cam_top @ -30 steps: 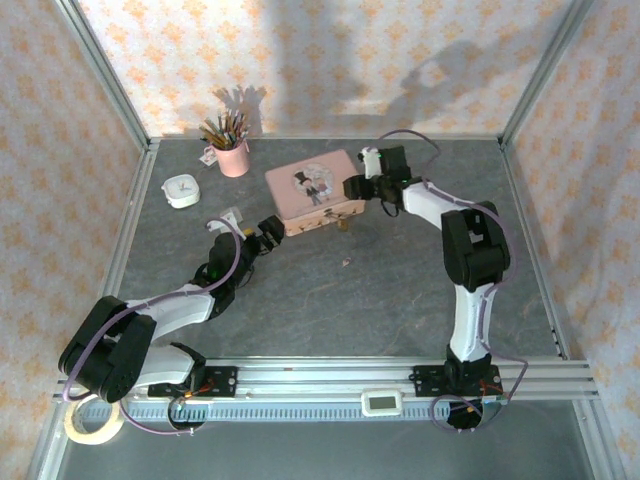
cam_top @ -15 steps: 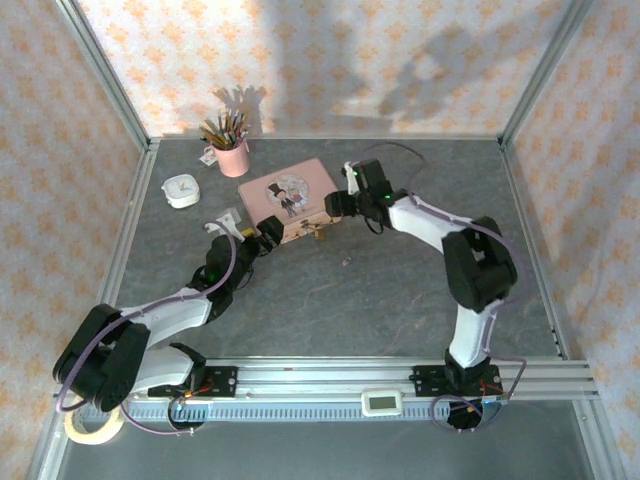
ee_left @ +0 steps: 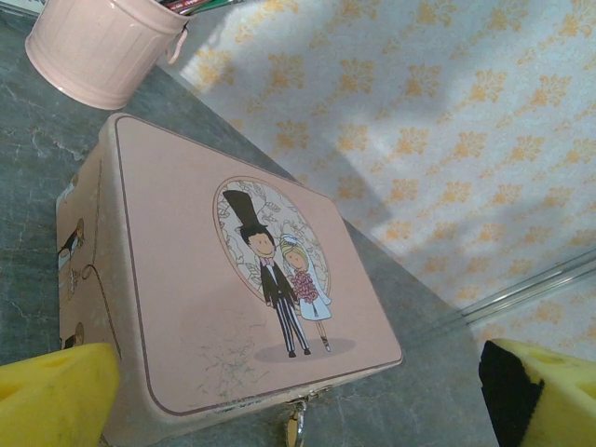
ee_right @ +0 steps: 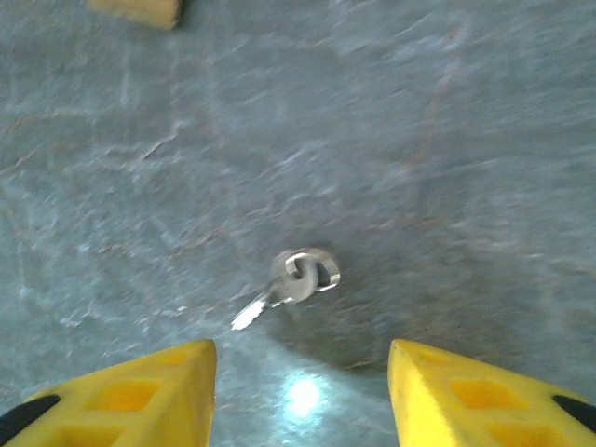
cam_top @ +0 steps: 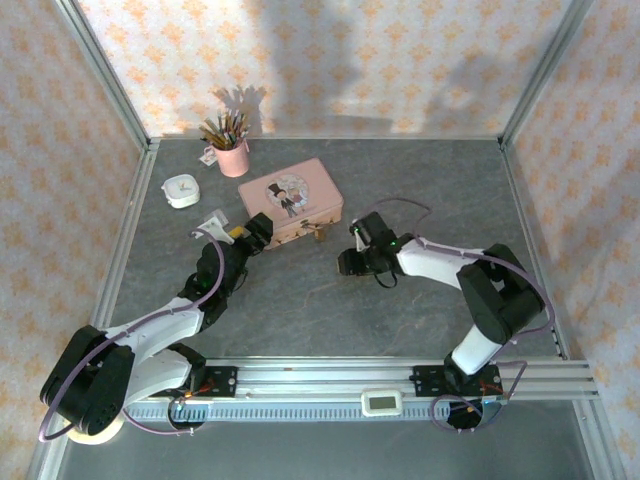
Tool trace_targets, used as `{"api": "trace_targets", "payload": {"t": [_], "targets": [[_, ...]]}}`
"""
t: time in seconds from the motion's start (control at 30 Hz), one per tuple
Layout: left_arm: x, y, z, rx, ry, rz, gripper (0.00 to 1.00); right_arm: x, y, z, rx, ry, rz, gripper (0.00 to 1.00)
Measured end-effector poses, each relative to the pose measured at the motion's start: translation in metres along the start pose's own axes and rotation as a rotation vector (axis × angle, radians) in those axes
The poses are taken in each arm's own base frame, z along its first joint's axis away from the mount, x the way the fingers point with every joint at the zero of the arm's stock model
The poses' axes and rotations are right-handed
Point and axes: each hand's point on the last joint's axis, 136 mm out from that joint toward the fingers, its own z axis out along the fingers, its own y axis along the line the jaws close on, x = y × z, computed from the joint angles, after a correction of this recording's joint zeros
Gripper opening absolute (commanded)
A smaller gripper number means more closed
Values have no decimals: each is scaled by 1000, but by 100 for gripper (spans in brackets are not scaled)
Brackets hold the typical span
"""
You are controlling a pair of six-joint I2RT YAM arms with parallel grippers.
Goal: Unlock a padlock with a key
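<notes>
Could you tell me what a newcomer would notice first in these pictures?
The pink tin with a cartoon bride and groom, mid-table, draws the eye first, with the left gripper open wide at its near-left corner. To the tin's right and nearer the arms, the right gripper is open just above the small key lying on the grey table.

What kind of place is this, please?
Probably a robot test cell, not a home: a grey table boxed in by aluminium posts, wallpapered panels, and a mounting rail along its near edge.
</notes>
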Motion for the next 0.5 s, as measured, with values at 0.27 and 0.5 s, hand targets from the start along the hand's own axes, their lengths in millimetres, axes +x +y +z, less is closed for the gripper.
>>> {"api": "trace_targets", "payload": {"t": [0.27,0.5], "targets": [[4,2,1,-5,13,-25,99,-14,0,16,26,-24,32,38],[1,0,0,3,6,-29,99,-20,-7,22,70,-50,69,17]]}}
